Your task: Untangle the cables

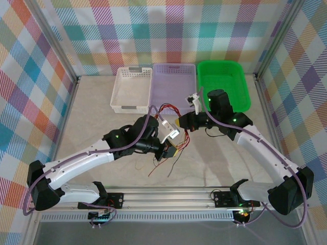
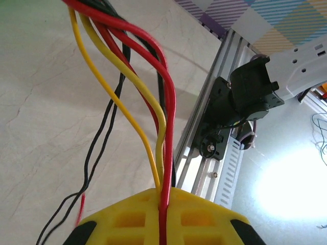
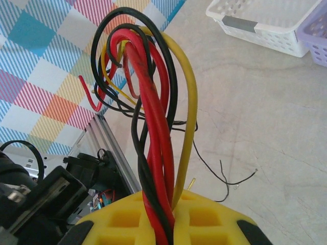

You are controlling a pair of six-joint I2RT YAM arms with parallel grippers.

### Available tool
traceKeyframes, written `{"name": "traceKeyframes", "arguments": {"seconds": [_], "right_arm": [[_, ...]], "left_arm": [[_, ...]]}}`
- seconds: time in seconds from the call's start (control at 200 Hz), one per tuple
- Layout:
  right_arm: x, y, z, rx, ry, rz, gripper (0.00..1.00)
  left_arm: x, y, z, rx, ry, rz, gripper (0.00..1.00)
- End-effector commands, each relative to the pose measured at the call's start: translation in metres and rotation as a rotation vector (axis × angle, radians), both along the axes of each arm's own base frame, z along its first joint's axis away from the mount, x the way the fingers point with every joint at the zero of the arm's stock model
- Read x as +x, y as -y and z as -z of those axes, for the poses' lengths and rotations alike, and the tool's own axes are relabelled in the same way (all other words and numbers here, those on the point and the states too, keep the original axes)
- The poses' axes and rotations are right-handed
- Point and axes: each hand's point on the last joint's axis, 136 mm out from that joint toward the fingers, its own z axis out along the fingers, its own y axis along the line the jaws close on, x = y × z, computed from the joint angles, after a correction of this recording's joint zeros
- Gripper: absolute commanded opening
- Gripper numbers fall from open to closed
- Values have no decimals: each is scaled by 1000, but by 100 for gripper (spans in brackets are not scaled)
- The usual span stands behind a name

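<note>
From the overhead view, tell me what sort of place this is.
Likely a robot test cell: plaid cloth walls on an aluminium frame, two rail-mounted arms holding cables, three plastic baskets beyond them.

A white basket [image 1: 132, 91], a lilac tray [image 1: 173, 81] and a green basket [image 1: 225, 74] line the table's [image 1: 92, 125] far edge.

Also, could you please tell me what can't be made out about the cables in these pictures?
1. Top view: the cables are too small and bunched to tell which wire crosses which.
2. Left wrist view: the top edge cuts them off, and their lower ends vanish into the left gripper.
3. Right wrist view: the right gripper hides their lower ends, and the loops overlap too tightly to follow one wire.
</note>
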Motion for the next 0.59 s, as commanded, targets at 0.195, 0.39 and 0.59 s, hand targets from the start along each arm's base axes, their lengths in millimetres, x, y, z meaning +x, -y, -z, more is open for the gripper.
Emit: {"name": "traceKeyframes", "arguments": {"seconds": [0.195, 0.39, 0.59], "right_arm": [[-5, 0, 21, -3, -31, -4, 37], [-11, 17, 22, -35, 17, 68, 48], [-23, 35, 22, -52, 50, 117, 53]], "left_arm": [[28, -4, -15, -83, 77, -186, 0], [45, 0, -23, -132, 62, -254, 0], [53, 2, -22, -144, 38, -273, 0]]}}
